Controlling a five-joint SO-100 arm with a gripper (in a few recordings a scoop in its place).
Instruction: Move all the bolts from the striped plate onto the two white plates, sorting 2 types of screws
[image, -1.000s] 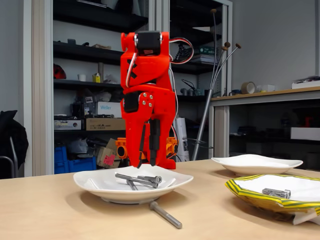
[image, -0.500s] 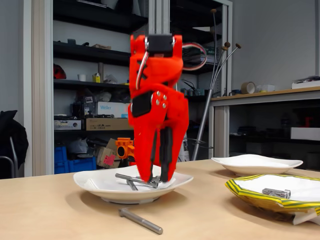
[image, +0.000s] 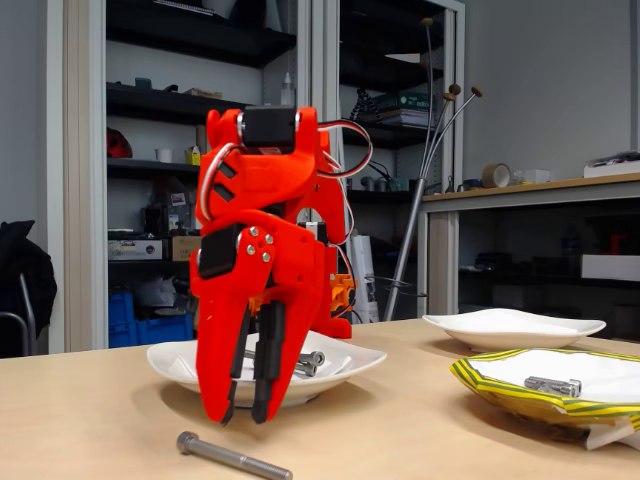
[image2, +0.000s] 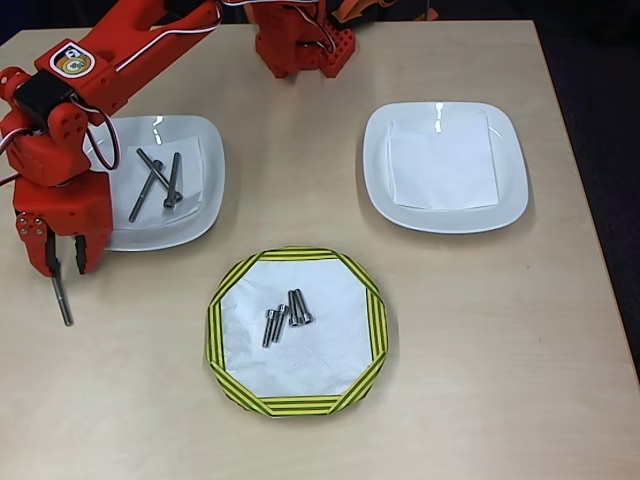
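Steel bolt seemingly just below hand

Even, diffuse indoor light is recorded in both views. Soft glare is seen on the glossy white plate's rim in the overhead view. Faint shadows are cast under the plates. In the fixed view, the dark background shelving is rendered slightly soft.

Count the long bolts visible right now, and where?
4. Three long bolts lie crossed on the left white plate. One long bolt lies on the table just below the gripper. The arm may hide more.
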